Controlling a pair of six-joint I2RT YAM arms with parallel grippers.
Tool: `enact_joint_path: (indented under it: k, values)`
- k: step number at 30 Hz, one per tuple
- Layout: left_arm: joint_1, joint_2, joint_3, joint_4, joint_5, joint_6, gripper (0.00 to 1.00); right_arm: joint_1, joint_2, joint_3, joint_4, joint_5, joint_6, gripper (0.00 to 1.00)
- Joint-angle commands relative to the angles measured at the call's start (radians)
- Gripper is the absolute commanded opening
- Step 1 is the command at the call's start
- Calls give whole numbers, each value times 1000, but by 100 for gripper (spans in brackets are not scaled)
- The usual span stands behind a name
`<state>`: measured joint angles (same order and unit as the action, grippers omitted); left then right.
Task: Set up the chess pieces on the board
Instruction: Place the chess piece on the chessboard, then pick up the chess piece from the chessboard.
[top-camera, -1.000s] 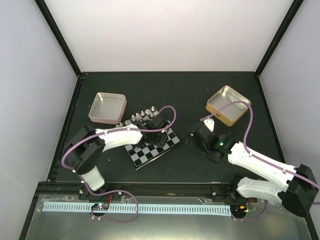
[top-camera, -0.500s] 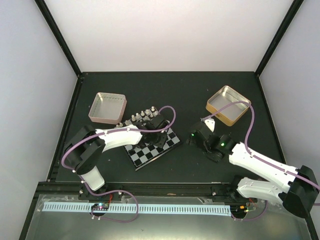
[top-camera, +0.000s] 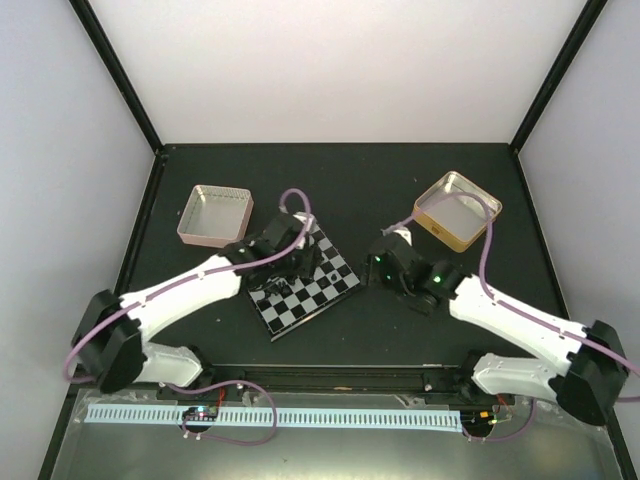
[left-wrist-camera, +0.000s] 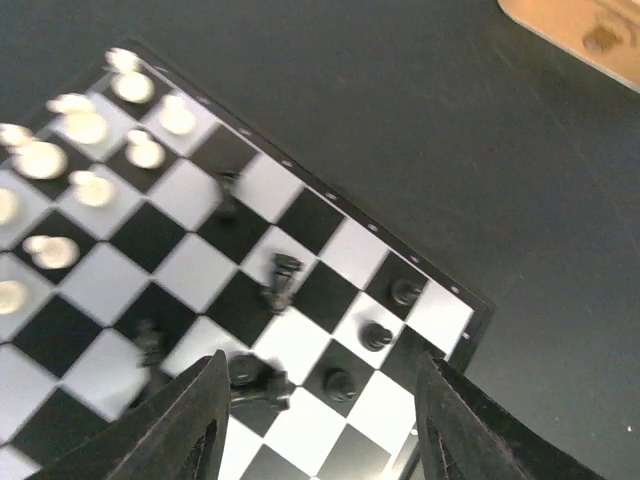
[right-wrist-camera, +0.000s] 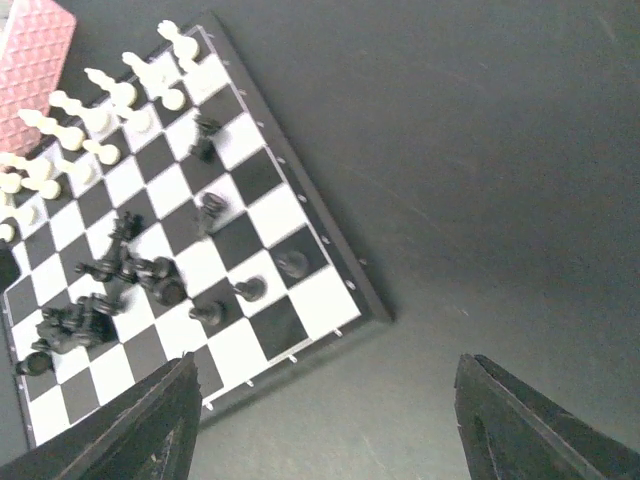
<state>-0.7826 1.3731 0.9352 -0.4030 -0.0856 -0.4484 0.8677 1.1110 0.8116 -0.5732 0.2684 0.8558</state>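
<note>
1. Black table (top-camera: 400, 190) carries everything. The board (right-wrist-camera: 322, 288) lies flat on it at an angle, between your two arms.
2. That board looks thin and light, so expect it to slide or pivot if bumped. Come straight down and keep off its rim.
3. Your left end effector (left-wrist-camera: 320, 420) hangs over the board's black-piece end, fingers apart and nothing held. Your right end effector (right-wrist-camera: 330, 430) is likewise spread and empty, over bare table just beside the board's corner.
4. The pale chess pieces (right-wrist-camera: 100, 120) stand in rows at the far end. Three black pawns (right-wrist-camera: 250, 288) stand near the corner, and the toppled black pieces (right-wrist-camera: 90, 310) lie scattered over several squares.
5. Treat every piece as tiny, hard, smooth and nearly weightless, so it is apt to squirt out or roll. Pinch standing ones by the head, gently. Take fallen ones across the waist, one at a time, clear of their neighbours.
</note>
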Motion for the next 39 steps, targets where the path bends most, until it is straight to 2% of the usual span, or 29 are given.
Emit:
enact_joint_path:
  k: [1,9,14,18,29,39]
  values:
    - [66,-149,-61,-28,-45,-62,54,-5,137,141,27,-36,-126,70]
    - [233,-414,-216,-30,-33,-90,61,-6,496,428,47,-94,-211,69]
    - [312,-498,-282,-16,-8,-99,64,-7,685,579,19,-102,-234,64]
    - [354,-503,-311,12,13,-120,64,-9,786,655,2,-92,-269,59]
    - [416,-460,-321,60,56,-154,65,-53,1014,854,-106,-64,-380,57]
    - [425,-435,-325,65,65,-162,64,-64,1132,961,-168,-66,-436,45]
